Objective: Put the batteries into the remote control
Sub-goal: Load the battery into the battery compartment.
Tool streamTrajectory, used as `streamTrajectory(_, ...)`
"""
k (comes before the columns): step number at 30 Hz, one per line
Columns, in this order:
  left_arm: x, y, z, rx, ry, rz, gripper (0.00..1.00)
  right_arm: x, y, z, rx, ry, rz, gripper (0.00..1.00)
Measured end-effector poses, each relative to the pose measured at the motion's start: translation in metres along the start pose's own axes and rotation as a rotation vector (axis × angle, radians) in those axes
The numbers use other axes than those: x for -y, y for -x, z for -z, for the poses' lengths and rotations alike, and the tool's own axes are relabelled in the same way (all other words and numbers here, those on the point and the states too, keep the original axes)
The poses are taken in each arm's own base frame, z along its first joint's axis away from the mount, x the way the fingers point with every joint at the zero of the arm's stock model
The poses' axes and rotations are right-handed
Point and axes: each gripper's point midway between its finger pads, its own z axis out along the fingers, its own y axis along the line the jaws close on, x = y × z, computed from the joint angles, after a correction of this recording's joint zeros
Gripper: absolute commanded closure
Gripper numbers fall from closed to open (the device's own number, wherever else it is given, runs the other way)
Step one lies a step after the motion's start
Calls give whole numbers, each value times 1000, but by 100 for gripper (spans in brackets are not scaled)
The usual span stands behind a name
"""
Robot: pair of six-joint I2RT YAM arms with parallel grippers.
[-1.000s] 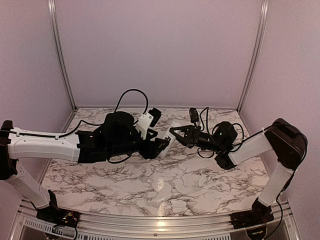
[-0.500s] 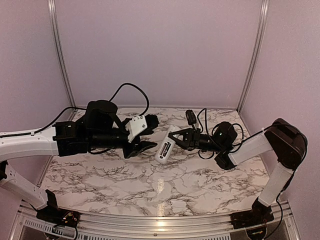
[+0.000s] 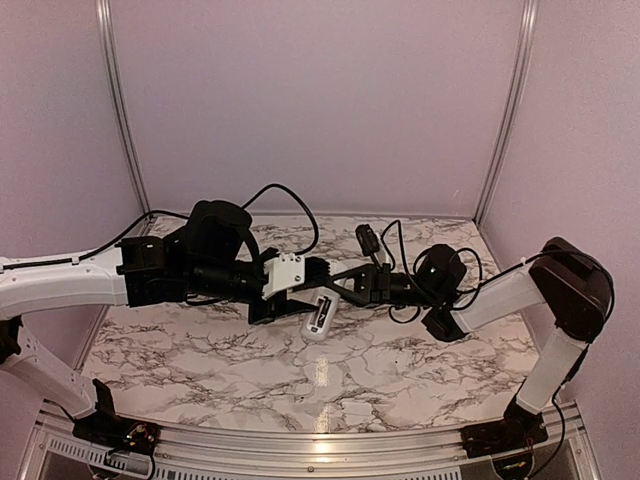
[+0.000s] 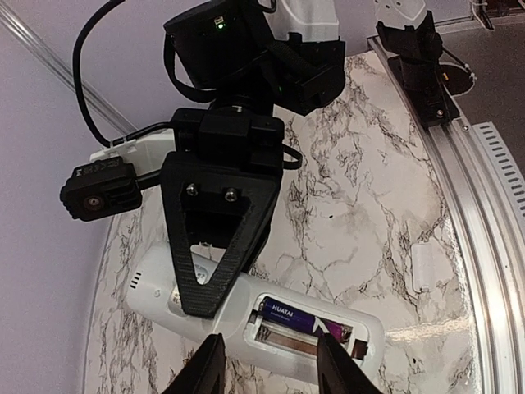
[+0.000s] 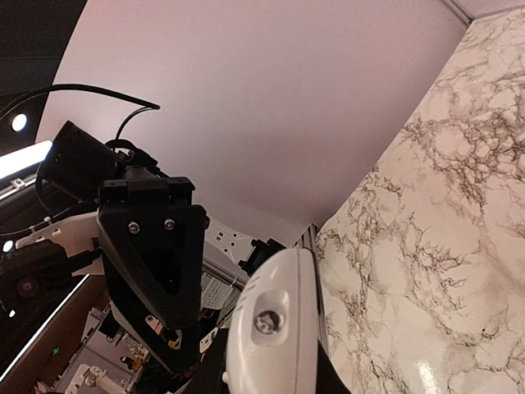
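The white remote control [image 3: 320, 318] is held at one end by my right gripper [image 3: 342, 290], just above the marble table. In the left wrist view the remote [image 4: 164, 300] shows its back with the battery bay open. One purple-and-dark-blue battery [image 4: 299, 318] lies in the upper slot. The lower slot shows a brownish strip, and I cannot tell if it is a battery. My left gripper [image 4: 269, 369] is open and empty, its fingers straddling the bay from just above. The right wrist view shows the remote's end [image 5: 271, 328] clamped between the right fingers.
A small white flat piece [image 4: 420, 267] lies on the marble towards the front rail [image 4: 484, 238]. Pale walls close in the table at the back and both sides. The right arm's wrist and cable [image 3: 440, 270] hang behind the remote.
My left gripper pulled back to the left, then came back in over the remote. The right gripper has carried the remote leftward and nearer the front, with its battery bay turned towards the left gripper.
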Motion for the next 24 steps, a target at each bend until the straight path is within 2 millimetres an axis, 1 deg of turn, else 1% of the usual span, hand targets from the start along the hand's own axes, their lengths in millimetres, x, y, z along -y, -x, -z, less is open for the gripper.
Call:
streamTrajectory(7, 11, -3, -4, -3, -54, -23, 63, 4, -8, -2, -30, -20, -8, 100)
streamTrajectory(11, 13, -4, -7, -5, -65, -30, 63, 5, -9, -5, -43, -22, -8, 100)
streamTrajectory(24, 14, -5, -13, -17, -82, -44, 69, 6, -10, -9, -62, -29, -4, 100)
